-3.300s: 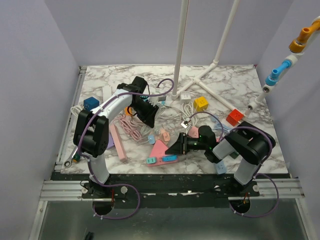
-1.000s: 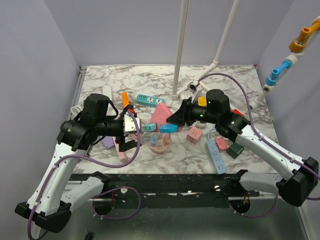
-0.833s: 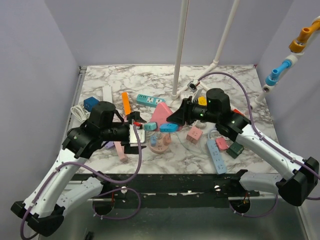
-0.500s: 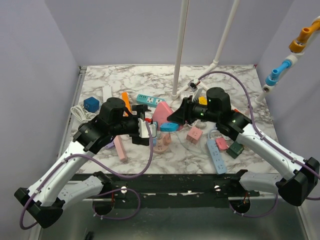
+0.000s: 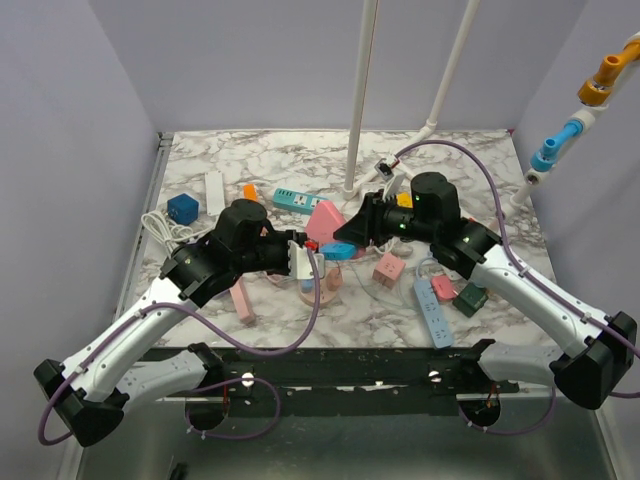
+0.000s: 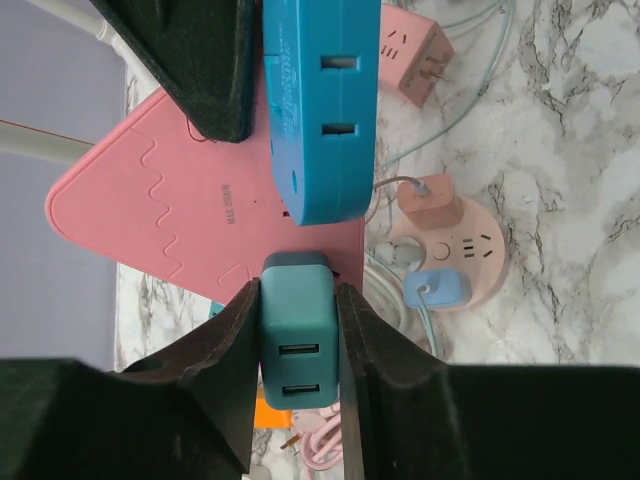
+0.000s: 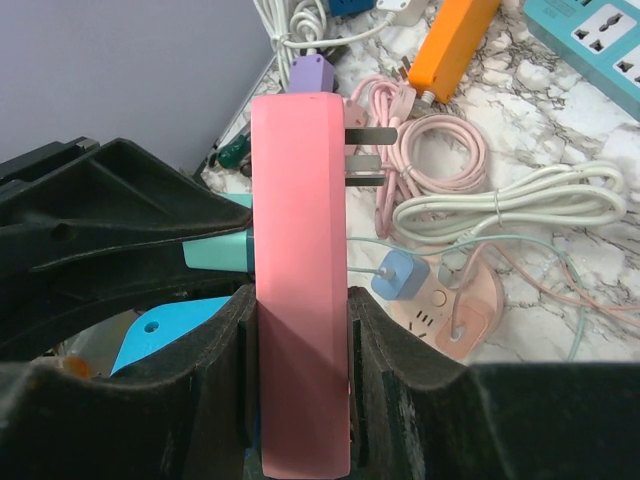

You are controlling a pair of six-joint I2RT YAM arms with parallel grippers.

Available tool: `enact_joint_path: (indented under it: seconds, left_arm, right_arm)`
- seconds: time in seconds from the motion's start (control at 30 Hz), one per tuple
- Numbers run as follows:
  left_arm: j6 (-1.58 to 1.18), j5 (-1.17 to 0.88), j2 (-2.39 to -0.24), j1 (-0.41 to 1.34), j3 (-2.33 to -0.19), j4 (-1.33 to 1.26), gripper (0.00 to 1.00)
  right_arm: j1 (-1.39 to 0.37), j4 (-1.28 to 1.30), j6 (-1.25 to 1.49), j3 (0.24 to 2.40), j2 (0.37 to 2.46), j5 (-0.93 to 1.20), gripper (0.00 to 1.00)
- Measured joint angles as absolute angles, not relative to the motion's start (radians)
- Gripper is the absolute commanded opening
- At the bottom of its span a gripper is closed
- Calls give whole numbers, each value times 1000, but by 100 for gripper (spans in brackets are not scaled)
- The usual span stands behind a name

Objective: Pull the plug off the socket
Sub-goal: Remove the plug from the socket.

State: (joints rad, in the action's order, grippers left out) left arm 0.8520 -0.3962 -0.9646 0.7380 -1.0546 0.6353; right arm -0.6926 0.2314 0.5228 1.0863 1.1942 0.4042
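The left tool (image 6: 297, 298) pinches a teal rectangular plastic plug (image 6: 295, 350) that butts against the pink triangular plastic socket board (image 6: 150, 200). Its prongs are hidden. The right tool (image 7: 299, 300) clamps that board edge-on above the marble counter (image 7: 545, 130).

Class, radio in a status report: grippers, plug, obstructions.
Left gripper shut on teal USB charger plug. Right gripper shut on pink triangular power strip. Plug seated at strip's edge. Close beside it: blue power strip.
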Motion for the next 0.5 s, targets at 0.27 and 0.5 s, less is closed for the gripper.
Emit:
enact_joint_path:
  seconds: [0.27, 0.5]
  left_arm:
    - [850, -338, -1004, 749, -1074, 637, 0]
    - [830, -299, -1016, 749, -1102, 681, 0]
  right_arm:
    - [-692, 234, 518, 1089, 1208, 368, 1]
    - [-705, 225, 488, 1089, 1221, 310, 1]
